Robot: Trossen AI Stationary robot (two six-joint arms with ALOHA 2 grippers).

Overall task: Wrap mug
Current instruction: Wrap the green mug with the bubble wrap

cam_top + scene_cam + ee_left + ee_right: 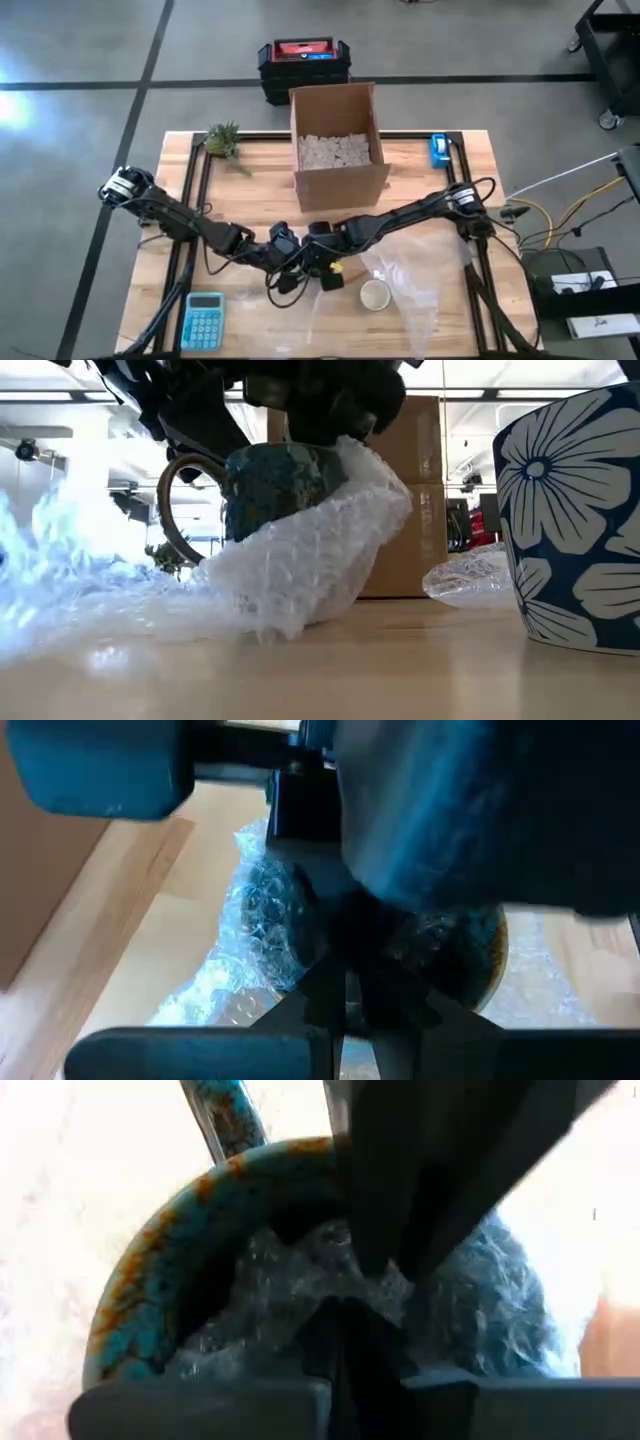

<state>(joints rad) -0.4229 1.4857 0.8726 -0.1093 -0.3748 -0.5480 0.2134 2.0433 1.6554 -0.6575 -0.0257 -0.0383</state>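
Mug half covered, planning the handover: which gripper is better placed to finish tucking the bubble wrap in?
Probably the right gripper: its fingertips are already in the mug mouth, pressing bubble wrap inside. The left gripper sits alongside, seemingly steadying.

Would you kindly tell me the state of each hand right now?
Left hand: at the mug; cannot be told.
Right hand: shut on bubble wrap in the mug.

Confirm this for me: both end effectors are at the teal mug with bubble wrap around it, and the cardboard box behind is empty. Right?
Not quite. The high view shows the cardboard box holds pale packing fill. The rest stands: both end effectors meet at the teal mug in bubble wrap.
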